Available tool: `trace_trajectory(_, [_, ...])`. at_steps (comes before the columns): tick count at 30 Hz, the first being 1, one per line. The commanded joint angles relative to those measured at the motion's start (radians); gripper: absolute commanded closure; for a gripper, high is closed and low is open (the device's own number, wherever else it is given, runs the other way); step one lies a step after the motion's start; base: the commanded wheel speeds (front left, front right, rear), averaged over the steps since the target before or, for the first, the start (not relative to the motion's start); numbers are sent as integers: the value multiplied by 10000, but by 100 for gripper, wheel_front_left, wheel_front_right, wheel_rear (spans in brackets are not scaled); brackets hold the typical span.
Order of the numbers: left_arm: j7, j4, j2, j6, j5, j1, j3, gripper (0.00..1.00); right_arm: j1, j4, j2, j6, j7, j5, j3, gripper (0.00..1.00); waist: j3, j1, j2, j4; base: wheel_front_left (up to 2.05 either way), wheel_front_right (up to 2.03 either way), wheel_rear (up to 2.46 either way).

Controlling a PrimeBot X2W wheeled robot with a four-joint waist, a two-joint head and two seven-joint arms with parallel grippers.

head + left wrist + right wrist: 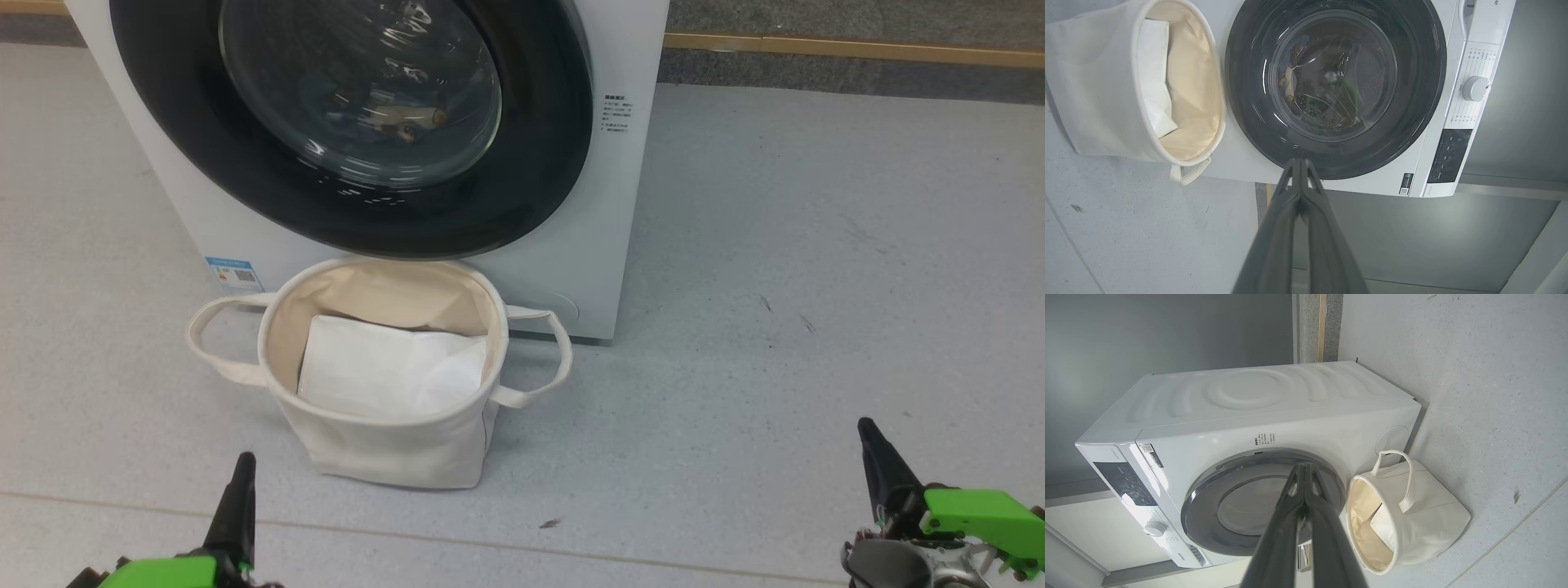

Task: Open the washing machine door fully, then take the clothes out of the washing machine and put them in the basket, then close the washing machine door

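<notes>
The white washing machine [620, 163] [1453, 118] [1274, 412] stands on the floor ahead with its round black-rimmed door [522, 196] [1412, 81] [1208, 498] shut against its front. Through the glass bowl only a dim pale shape of the clothes [400, 122] shows. The cream canvas basket [384, 445] [1086, 102] [1437, 522] sits on the floor right in front of the door. My left gripper [243, 461] [1300, 161] is shut and holds nothing, low at the left, short of the basket. My right gripper [865, 426] [1304, 466] is shut and bare, low at the right.
A flat white folded pad [384, 371] [1153, 77] [1384, 526] lies inside the basket. Grey floor [816, 286] spreads to the right of the machine. A wooden strip [849, 49] runs along the wall base behind.
</notes>
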State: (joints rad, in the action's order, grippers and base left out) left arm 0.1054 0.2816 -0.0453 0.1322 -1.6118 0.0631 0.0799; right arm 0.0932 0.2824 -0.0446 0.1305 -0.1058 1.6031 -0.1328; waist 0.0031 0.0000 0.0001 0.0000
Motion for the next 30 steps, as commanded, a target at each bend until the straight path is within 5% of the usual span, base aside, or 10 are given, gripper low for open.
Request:
trace_trajectory(1, [75,-368,-49,-15,28,448,335,100,146,-376,-56,2,-71,59,195,100,0,0,-1,0,0,0,0])
trace_trajectory(30, [75,-368,-49,-15,28,448,335,100,146,-376,-56,2,-71,59,195,100,0,0,-1,0,0,0,0])
